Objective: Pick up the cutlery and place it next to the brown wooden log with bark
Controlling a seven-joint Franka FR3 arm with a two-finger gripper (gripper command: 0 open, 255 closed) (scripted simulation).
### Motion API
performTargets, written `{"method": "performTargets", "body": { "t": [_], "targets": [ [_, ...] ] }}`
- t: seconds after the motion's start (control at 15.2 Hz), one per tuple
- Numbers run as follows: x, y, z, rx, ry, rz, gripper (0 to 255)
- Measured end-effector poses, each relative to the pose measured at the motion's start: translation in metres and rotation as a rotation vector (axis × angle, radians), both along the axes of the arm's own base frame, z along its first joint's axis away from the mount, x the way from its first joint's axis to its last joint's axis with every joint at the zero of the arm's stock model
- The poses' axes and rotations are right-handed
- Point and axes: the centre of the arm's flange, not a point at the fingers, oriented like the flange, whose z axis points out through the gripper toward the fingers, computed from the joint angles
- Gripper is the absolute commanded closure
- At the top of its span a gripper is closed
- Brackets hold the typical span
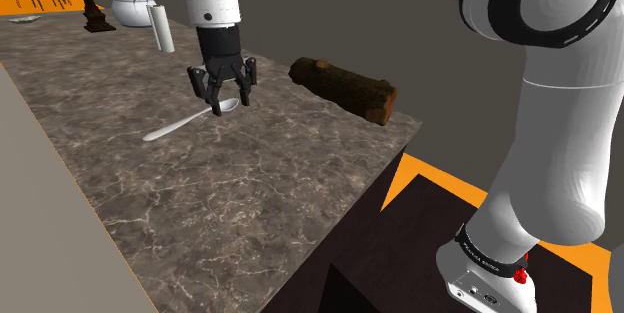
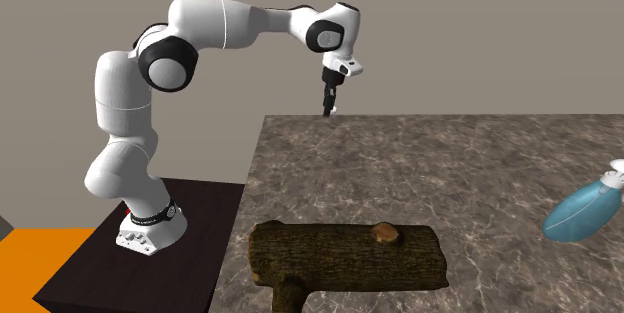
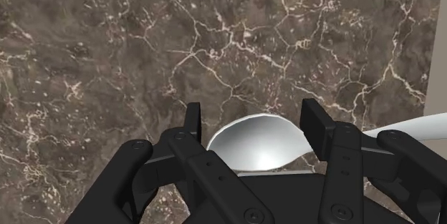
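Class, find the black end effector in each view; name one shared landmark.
Shoulder view: all-black two-finger end effector upper centre, over silver spoon.
Second exterior view: end effector upper centre, at the far edge of the brown, white-veined marble countertop.
Wrist view: end effector straddling the spoon's bowl.
Shared landmark: that countertop.

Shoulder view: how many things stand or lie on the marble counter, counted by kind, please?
Spoon: 1
Log with bark: 1
White roll: 1
White lidded pot: 1
Dark brown ornament: 1
Flat grey thing at the far corner, too small to name: 1
Total: 6
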Motion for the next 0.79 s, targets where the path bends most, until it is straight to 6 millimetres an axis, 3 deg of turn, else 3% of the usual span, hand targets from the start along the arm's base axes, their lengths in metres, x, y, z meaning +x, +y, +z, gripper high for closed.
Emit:
{"method": "performTargets", "body": {
  "t": [0.59, 0.79],
  "targets": [
    [0.001, 0.0, 0.046, 0.0, 0.0, 0.0, 255],
    [-0.009, -0.025, 0.048, 0.0, 0.0, 0.0, 255]
  ]
}}
